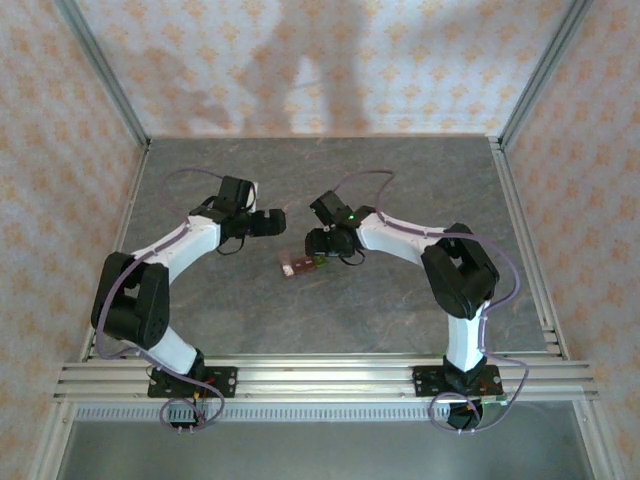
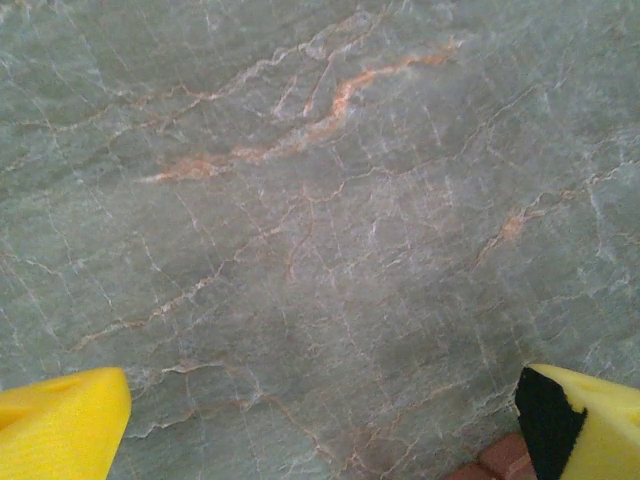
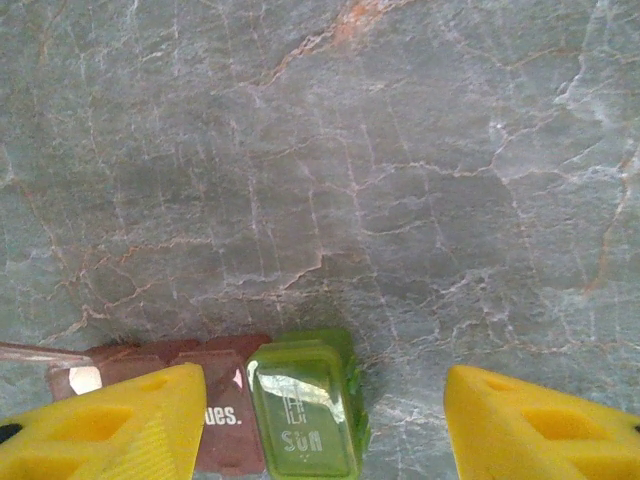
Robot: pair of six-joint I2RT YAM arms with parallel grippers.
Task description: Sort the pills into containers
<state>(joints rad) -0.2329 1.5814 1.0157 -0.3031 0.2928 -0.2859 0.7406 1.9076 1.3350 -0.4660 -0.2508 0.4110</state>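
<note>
Right end effector (image 3: 322, 398) gapes wide, empty, over containers (image 3: 300, 425).

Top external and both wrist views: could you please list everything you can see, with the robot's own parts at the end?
Pill organiser strip: one, reddish-brown with a green end compartment marked SUN, middle of the table.
Table: one, grey-green marbled with orange veins, under everything.
Walls: three, peach patterned, around the table.
Rail: one, aluminium, near edge.
Left arm: one, white and black, near left.
Right arm: one, white and black, near right.
Left hand: one, yellow fingers, open, over bare table beside the strip.
Right hand: one, yellow fingers, open, either side of the green compartment.
</note>
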